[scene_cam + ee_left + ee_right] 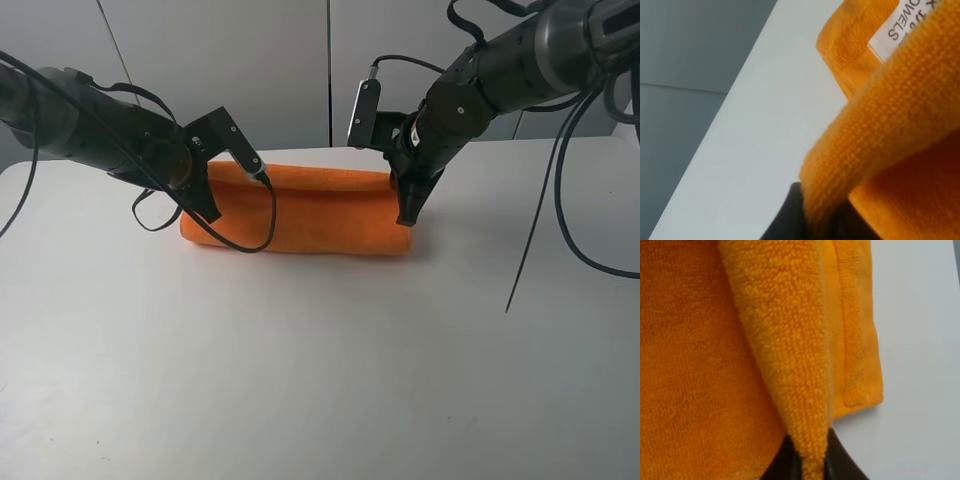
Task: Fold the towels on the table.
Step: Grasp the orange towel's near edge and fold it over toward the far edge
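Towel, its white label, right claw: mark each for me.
towel (320, 215), exterior high view, middle of the folded orange top layer.
label (899, 28), left wrist view, its printed white face.
right claw (409, 216), exterior high view, tips pinching the towel's right end.

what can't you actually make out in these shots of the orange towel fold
Label print: left wrist view, cut off by the frame edge and covered by the raised towel fold.
Left gripper: exterior high view, tips hidden behind its own wrist.
Right gripper: right wrist view, fingers mostly cut off by the frame edge.
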